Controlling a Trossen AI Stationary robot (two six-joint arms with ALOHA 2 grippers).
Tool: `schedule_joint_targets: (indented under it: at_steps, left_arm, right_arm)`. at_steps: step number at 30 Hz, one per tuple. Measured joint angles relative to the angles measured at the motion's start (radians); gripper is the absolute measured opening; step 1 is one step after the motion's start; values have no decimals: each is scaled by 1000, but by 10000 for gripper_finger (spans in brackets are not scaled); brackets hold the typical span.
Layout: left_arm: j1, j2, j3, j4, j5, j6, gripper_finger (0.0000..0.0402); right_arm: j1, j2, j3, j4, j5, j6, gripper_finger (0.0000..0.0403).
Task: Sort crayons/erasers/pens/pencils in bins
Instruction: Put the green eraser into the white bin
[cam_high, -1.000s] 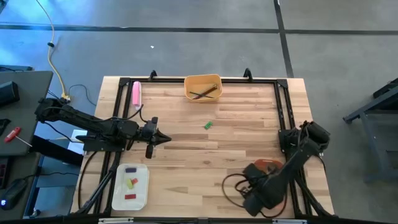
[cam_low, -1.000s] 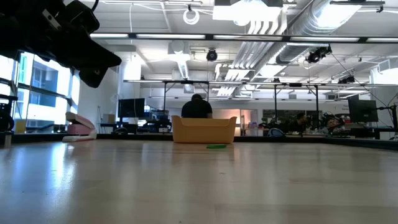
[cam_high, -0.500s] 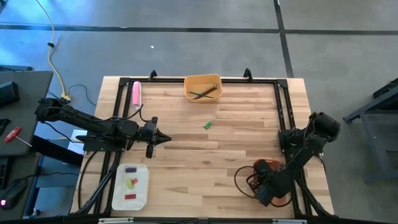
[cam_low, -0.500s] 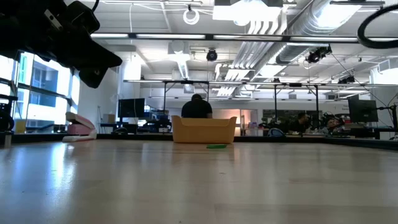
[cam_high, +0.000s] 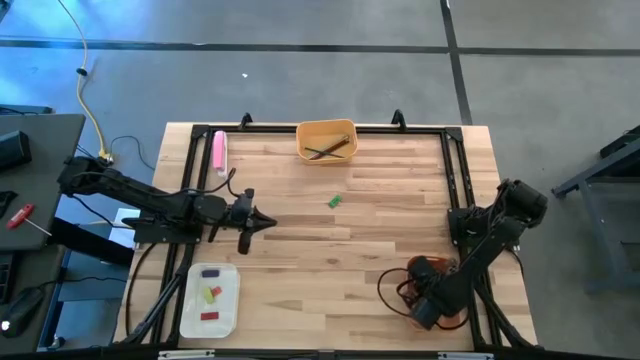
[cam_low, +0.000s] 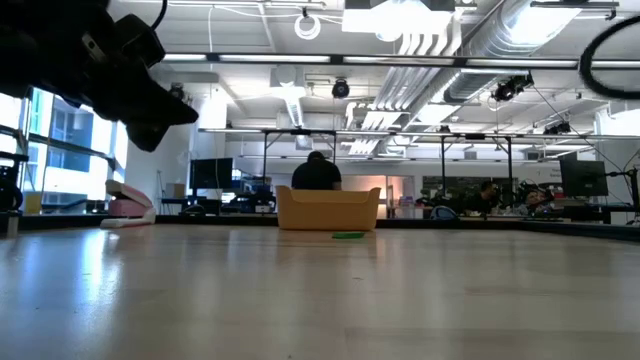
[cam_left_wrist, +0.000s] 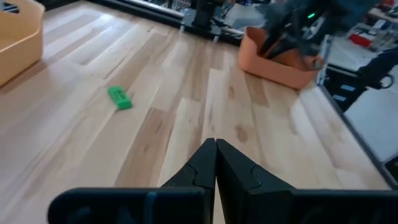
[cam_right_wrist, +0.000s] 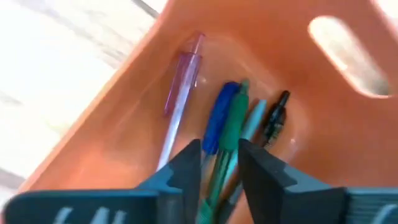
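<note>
My right gripper (cam_right_wrist: 219, 149) points down into the salmon bin (cam_right_wrist: 124, 143), at the table's near right (cam_high: 424, 264). It is open, with one finger on either side of a green pen (cam_right_wrist: 236, 115). Whether a finger touches that pen cannot be told. Pink (cam_right_wrist: 180, 87), blue (cam_right_wrist: 217, 115) and teal (cam_right_wrist: 255, 118) pens and a dark one (cam_right_wrist: 275, 118) lie on the bin's floor beside it. My left gripper (cam_left_wrist: 216, 142) waits shut above the table's left middle (cam_high: 268, 222). A short green piece (cam_high: 335, 201) lies flat mid-table.
The yellow bin (cam_high: 303, 135) at the far edge holds dark pencils (cam_high: 328, 150). The white bin (cam_high: 190, 300) at the near left holds red, yellow-green and purple stubs. A thick pink bar (cam_high: 219, 150) lies at the far left. A black frame (cam_high: 450, 170) borders the table.
My right gripper has sunk into the salmon bin, and is still moving and opening.
</note>
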Motion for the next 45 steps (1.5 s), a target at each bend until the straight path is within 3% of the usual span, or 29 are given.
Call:
schedule_joint_targets:
  at_steps: [7, 10, 15, 19, 23, 25, 28, 33, 36, 40, 45]
  left_arm:
    - [0, 15, 0, 4, -28, -21, 0]
    - [0, 15, 0, 4, -28, -21, 0]
    - [0, 15, 0, 4, -28, -18, 0]
    - [0, 15, 0, 15, -31, 8, 0]
    - [0, 15, 0, 27, -33, 18, 0]
    - [0, 15, 0, 29, -33, 32, 0]
    - [0, 15, 0, 30, -33, 43, 0]
    - [0, 16, 0, 30, -31, 43, 0]
    - [0, 16, 0, 30, -29, 43, 0]
    - [0, 16, 0, 31, -29, 43, 0]
    - [0, 16, 0, 32, -38, 57, 0]
  right_arm:
    - [1, 0, 163, -181, 0, -142, 133]
    - [10, 0, 263, -274, 22, -205, 122]
    - [-6, 0, 358, -389, 217, -295, 68]
    - [-89, -1, 353, -346, 416, -445, 9]
    - [-256, -18, 277, -81, 478, -702, 10]
    - [-348, -36, 200, 135, 458, -879, 3]
    - [-488, -59, 64, 467, 341, -1113, 3]
    - [-700, -73, -132, 898, 174, -1362, 2]
    - [-814, -63, -178, 998, 153, -1449, 2]
    - [-951, -49, -180, 1008, 118, -1545, 11]
    - [-1084, -39, -180, 1009, -20, -1735, 69]
